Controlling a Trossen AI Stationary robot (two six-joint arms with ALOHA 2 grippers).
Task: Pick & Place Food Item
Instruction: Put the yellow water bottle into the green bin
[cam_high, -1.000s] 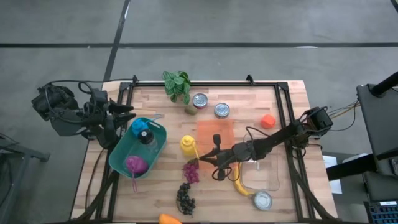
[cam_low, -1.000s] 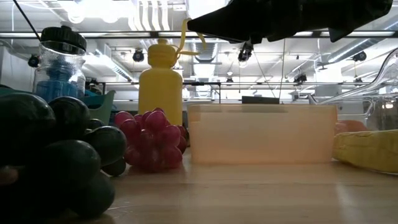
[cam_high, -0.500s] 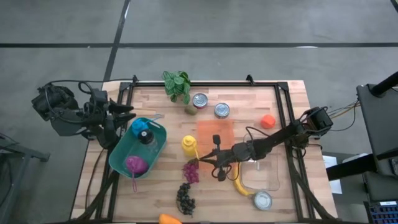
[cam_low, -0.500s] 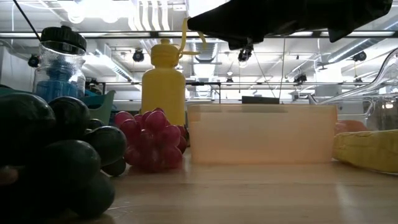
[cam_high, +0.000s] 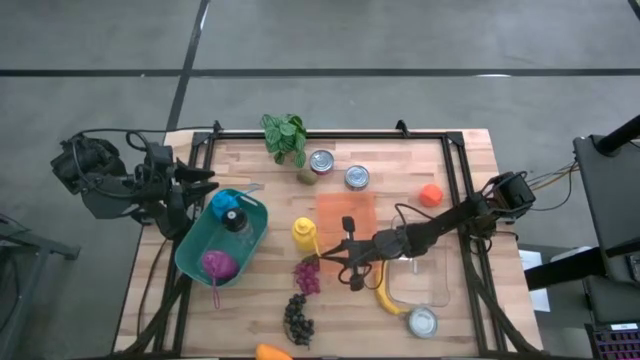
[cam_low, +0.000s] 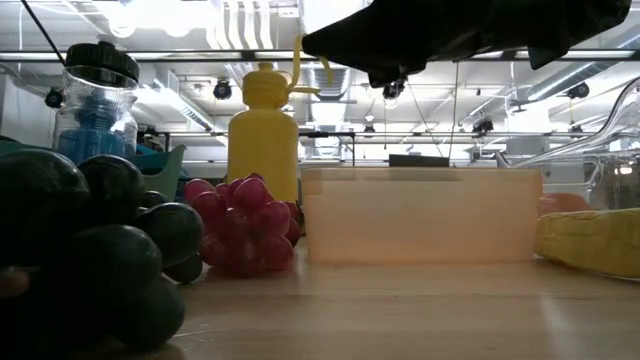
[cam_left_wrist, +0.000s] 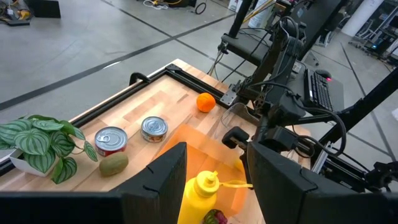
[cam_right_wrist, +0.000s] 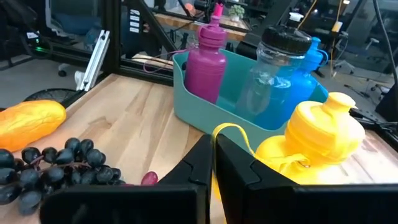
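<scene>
A yellow bottle (cam_high: 303, 232) with a yellow carry loop stands upright near the table's middle, between a teal bin (cam_high: 200, 262) and an orange box (cam_high: 345, 212). In the low view, red grapes (cam_low: 240, 225) hide its base. My right gripper (cam_high: 322, 257) reaches in from the table's right side and is shut on the loop. My left gripper (cam_high: 205, 180) hangs open beyond the bin's far left corner, with nothing between its fingers (cam_left_wrist: 155, 186). My right gripper pinches the bottle's yellow carry loop (cam_right_wrist: 231, 129) between its two shut fingers (cam_right_wrist: 200, 163). The fingers come nearly level from the table's right side. In the low view the loop (cam_low: 297, 60) rises from the bottle's cap up to the fingertips, above the upright bottle.
The teal bin holds a blue bottle (cam_high: 228, 210) and a magenta bottle (cam_high: 218, 263). Dark grapes (cam_high: 297, 318), a banana (cam_high: 384, 298), a clear tub (cam_high: 420, 280), two cans (cam_high: 322, 161) (cam_high: 357, 177), a kiwi (cam_high: 306, 177), an orange (cam_high: 430, 194) and a plant (cam_high: 285, 135) lie around the table.
My right gripper has rolled a little about its own pointing line, still shut on the loop. In the low view the yellow bottle has shifted slightly toward the orange box and stays upright.
</scene>
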